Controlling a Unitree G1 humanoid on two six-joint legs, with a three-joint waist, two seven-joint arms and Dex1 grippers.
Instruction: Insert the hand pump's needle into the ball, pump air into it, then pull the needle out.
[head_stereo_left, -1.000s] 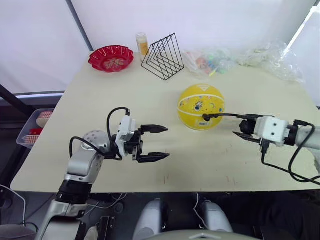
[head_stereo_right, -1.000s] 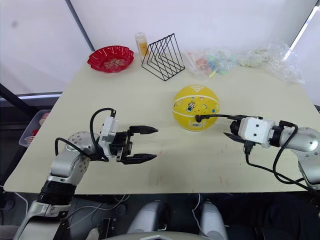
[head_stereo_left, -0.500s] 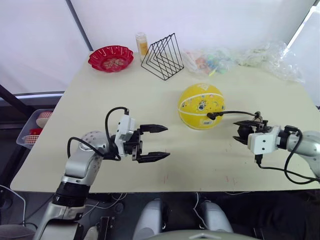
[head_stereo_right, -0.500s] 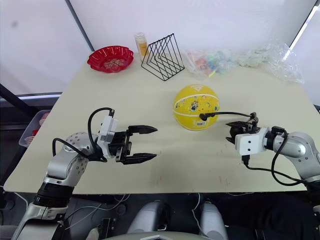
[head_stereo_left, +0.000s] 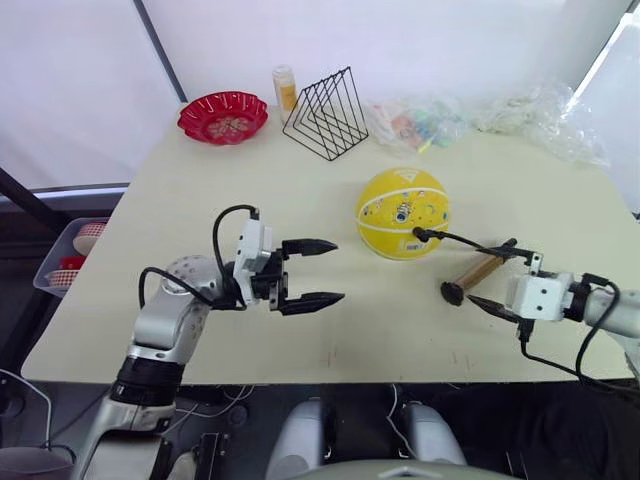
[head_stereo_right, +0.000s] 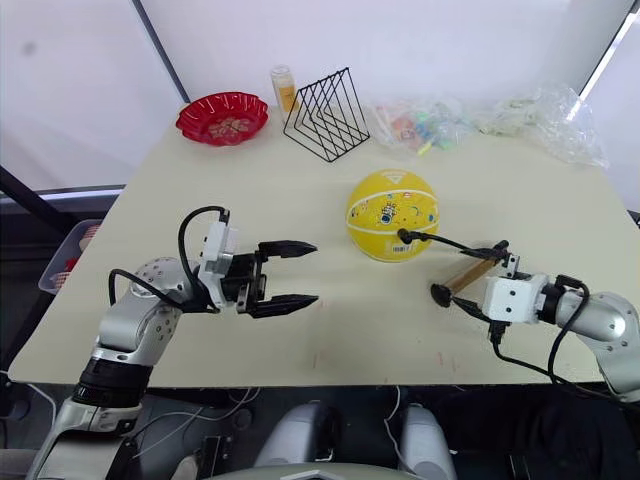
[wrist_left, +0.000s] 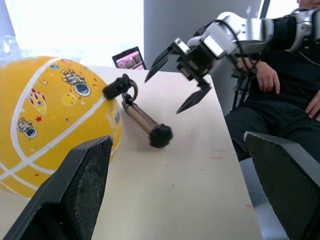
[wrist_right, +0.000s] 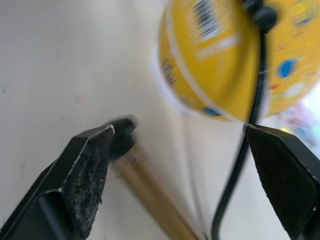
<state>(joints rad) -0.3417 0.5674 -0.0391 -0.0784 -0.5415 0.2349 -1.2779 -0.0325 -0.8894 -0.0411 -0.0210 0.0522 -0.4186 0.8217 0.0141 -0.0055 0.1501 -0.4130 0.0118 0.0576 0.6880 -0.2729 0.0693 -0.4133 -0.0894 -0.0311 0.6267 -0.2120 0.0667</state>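
Note:
The yellow ball (head_stereo_left: 402, 212) rests mid-table. The black fitting (head_stereo_left: 420, 236) of the needle is pressed against the ball's near side; the pin itself is hidden. From it the thin hose (head_stereo_left: 468, 243) arcs to the hand pump (head_stereo_left: 478, 272), which lies flat on the table right of the ball, bronze barrel (wrist_left: 141, 117) and black cap (wrist_left: 161, 135) showing. My right gripper (wrist_left: 166, 91) hovers open just behind the pump, touching nothing; its fingers straddle the barrel (wrist_right: 150, 195). My left gripper (head_stereo_left: 338, 270) is open and empty, left of the ball, pointing at it.
At the table's far edge stand a red bowl (head_stereo_left: 223, 115), a small bottle (head_stereo_left: 286, 88), a black wire rack (head_stereo_left: 325, 115) and crumpled plastic bags (head_stereo_left: 500, 115). A basket (head_stereo_left: 75, 255) sits beside the table's left edge. A seated person (wrist_left: 280, 100) is beyond the near edge, at its right part.
My right gripper has let go of the pump, opened, and drawn back toward the front right; the pump now lies on the table. The left gripper edged slightly toward the ball.

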